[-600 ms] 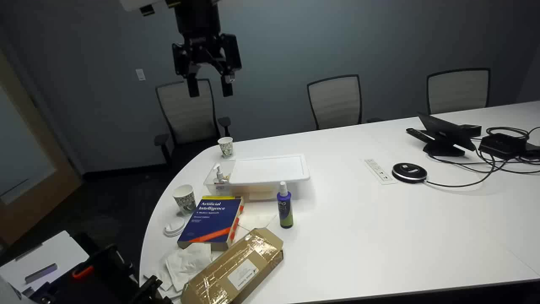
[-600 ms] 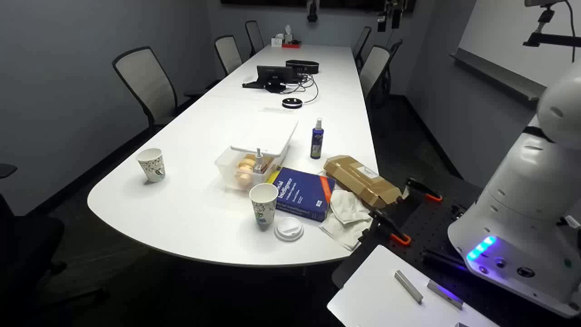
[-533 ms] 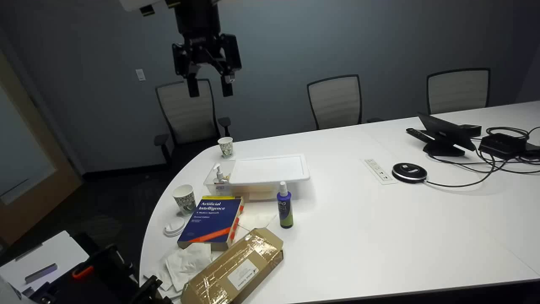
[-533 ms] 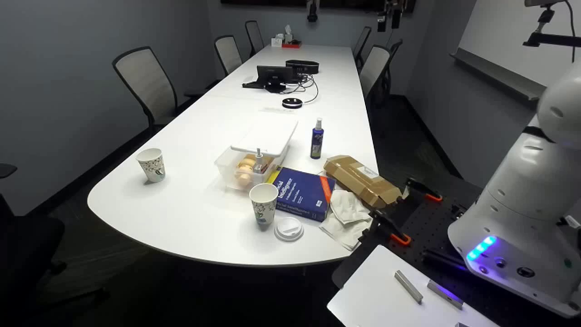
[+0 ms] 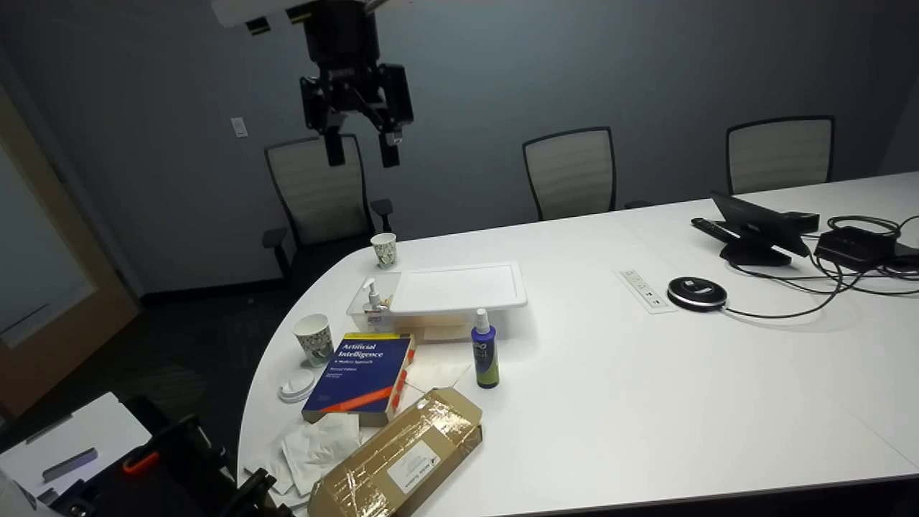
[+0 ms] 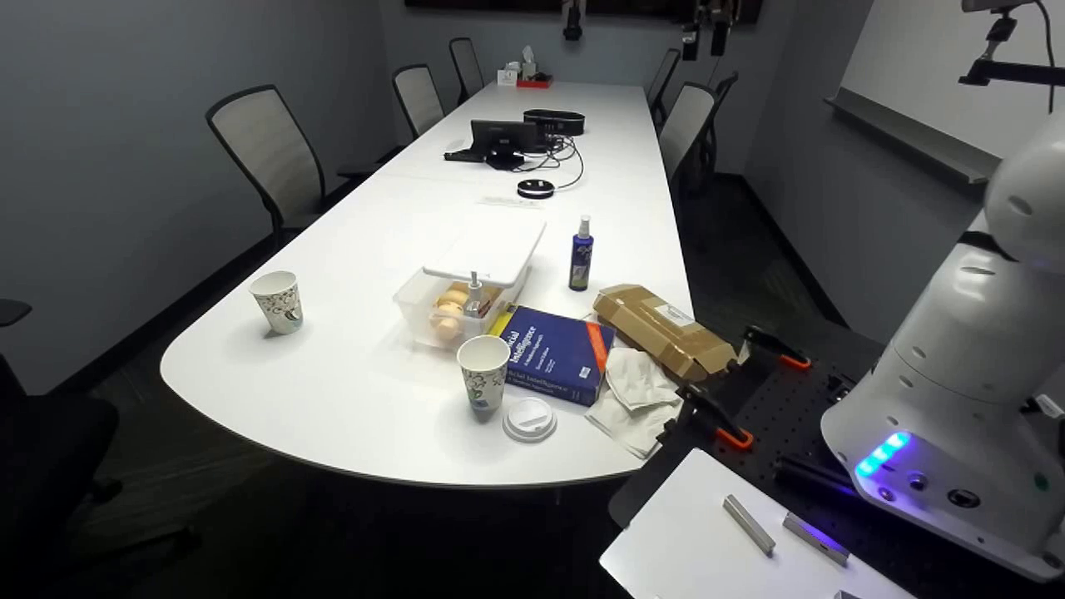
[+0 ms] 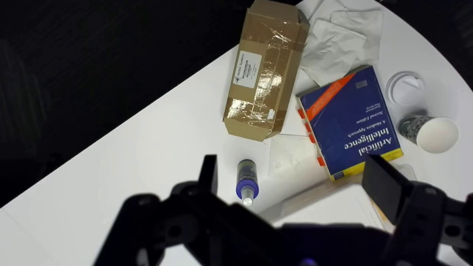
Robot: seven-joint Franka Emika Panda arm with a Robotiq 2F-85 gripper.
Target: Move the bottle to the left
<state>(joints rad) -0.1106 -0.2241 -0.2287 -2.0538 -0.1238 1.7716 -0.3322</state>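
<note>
The bottle (image 5: pixel 485 355) is slim and blue-purple with a green lower part and a pale spray cap. It stands upright on the white table in both exterior views (image 6: pixel 581 259). My gripper (image 5: pixel 362 152) is high above the table, well apart from the bottle, with its fingers spread and nothing between them. It also shows at the top of an exterior view (image 6: pixel 705 43). In the wrist view the bottle (image 7: pixel 247 181) appears between the open fingers (image 7: pixel 209 173), nearer the left one, and far below them.
A cardboard box (image 5: pixel 406 456), a blue book (image 5: pixel 362 373) and a lidded clear bin (image 5: pixel 459 287) stand close around the bottle. Paper cups (image 6: pixel 482 374) (image 6: pixel 279 301), a cup lid (image 6: pixel 530 418) and napkins (image 6: pixel 636 399) lie near the table's rounded end. A black puck (image 5: pixel 696 294) sits further along.
My gripper has shifted slightly, to the right and a little down in an exterior view and slightly left in an exterior view. The bottle and the other things have not moved.
</note>
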